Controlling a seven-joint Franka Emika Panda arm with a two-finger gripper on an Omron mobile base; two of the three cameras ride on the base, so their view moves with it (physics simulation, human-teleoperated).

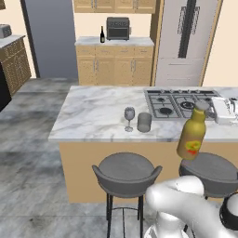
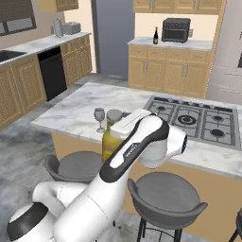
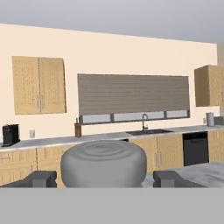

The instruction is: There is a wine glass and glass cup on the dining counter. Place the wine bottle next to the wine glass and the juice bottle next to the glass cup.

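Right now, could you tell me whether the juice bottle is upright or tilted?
Tilted. In the left base view the juice bottle hangs off the dining counter, its grey cap leaning right of its base.

On the worktop [image 1: 93, 111] the wine glass [image 1: 129, 118] stands just left of the glass cup [image 1: 144, 122], near the front edge. The cooktop [image 1: 174, 102] lies behind and to their right. The juice bottle [image 1: 192, 137] hangs tilted at the front edge, right of the cup. The wine bottle [image 1: 102, 35] stands on the far counter [image 1: 135, 42].
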